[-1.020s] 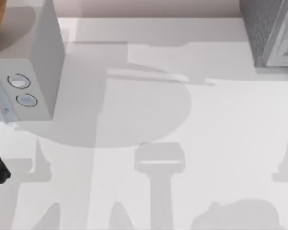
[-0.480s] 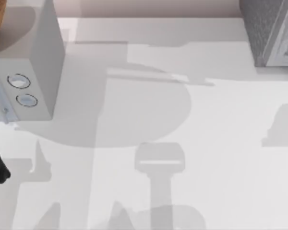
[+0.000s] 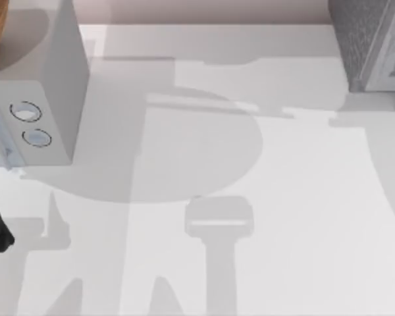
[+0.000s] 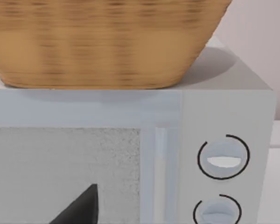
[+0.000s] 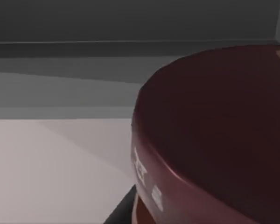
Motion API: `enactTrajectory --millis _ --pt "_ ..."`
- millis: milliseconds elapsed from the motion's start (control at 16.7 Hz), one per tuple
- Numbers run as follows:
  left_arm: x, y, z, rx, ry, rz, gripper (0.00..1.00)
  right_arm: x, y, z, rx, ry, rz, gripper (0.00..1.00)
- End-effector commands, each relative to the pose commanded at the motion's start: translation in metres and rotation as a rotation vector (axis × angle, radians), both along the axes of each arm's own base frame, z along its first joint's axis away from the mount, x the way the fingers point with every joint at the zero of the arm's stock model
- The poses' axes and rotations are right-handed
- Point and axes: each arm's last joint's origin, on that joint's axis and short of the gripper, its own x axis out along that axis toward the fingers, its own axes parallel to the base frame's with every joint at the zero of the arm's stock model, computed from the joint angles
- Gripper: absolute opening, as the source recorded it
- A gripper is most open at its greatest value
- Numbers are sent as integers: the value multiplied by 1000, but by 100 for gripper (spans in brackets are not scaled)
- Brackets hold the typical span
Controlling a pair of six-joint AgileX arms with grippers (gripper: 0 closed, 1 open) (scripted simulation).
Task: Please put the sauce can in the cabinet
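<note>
Sauce can close under right wrist camera, grey cabinet interior behind it.

Right wrist view: sauce can (image 5: 214, 140) nearest, dark maroon top, sliver of orange label low on its side; beyond it pale floor, then grey cabinet (image 5: 130, 28) wall; right pincer state cannot tell. Left wrist view: dark fingertip (image 4: 79, 207) of left gripper in front of microwave (image 4: 224, 116) door, two dials beside it, wicker basket (image 4: 102, 42) sitting on top; left pincer state cannot tell. Top view: white table (image 3: 283, 217), microwave far left, cabinet far right corner.

Bright even light; soft grey shadows across table (image 3: 303, 197); basket (image 4: 102, 42) weave blurred.
</note>
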Motion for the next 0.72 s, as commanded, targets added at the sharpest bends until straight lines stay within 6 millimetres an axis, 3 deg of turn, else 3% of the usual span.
enactTrajectory --millis 120,300,480,720 --pt "0 0 0 0 0 0 100 18 6 27 -1 -9 2 0" --pt "0 0 0 0 0 0 100 42 15 52 -6 -9 5 0" --pt "0 0 0 0 0 0 100 60 22 63 -12 -1 7 0" --pt "0 0 0 0 0 0 100 64 24 65 -14 2 7 0"
